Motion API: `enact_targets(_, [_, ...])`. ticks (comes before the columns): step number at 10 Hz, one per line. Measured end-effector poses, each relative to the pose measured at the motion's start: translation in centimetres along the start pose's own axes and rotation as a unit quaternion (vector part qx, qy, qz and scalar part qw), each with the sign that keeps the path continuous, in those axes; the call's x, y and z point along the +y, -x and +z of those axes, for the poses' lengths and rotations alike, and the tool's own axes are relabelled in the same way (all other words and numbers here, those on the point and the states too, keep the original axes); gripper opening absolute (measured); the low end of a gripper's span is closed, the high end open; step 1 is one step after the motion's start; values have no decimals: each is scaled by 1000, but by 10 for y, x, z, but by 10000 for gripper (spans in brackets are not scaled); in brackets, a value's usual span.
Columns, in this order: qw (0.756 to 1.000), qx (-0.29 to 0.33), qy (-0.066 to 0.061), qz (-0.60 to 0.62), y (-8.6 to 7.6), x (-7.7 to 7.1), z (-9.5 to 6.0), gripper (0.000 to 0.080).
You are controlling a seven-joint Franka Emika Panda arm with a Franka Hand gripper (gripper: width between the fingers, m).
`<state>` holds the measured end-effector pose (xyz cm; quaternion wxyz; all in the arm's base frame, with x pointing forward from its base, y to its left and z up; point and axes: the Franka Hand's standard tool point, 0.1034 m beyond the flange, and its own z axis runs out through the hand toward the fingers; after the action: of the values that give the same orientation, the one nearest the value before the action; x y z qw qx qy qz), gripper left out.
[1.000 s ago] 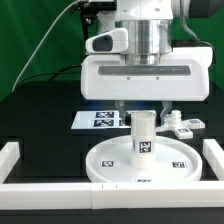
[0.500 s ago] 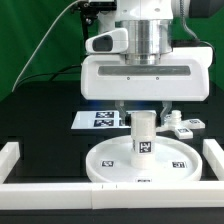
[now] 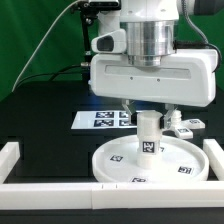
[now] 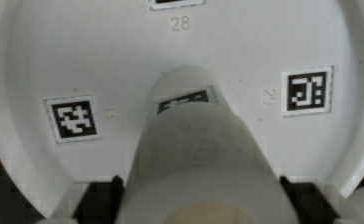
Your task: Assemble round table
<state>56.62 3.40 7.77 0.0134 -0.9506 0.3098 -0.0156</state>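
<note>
Watching the wrist camera, I see the gripper (image 3: 149, 116) clamped on the leg (image 3: 149, 138), its fingers (image 4: 102, 197) narrow and pressing both sides. The leg stands upright at the centre of the disc (image 3: 115, 158), which lies between the rails (image 3: 40, 190), just in front of the marker board (image 3: 100, 119).

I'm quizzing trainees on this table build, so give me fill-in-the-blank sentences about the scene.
1. The leg stands ____ on the disc.
2. The hand is shut on the ____.
3. In the exterior view, the marker board lies ____ the disc.
4. The number printed on the disc is ____.
Missing words: upright; leg; behind; 28.
</note>
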Motion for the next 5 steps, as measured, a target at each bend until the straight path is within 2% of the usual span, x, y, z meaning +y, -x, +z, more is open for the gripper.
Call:
enact_targets(4, [988,3,-5,153,3,-2,0,406])
enact_targets(5, [988,3,-5,152,3,-2,1,480])
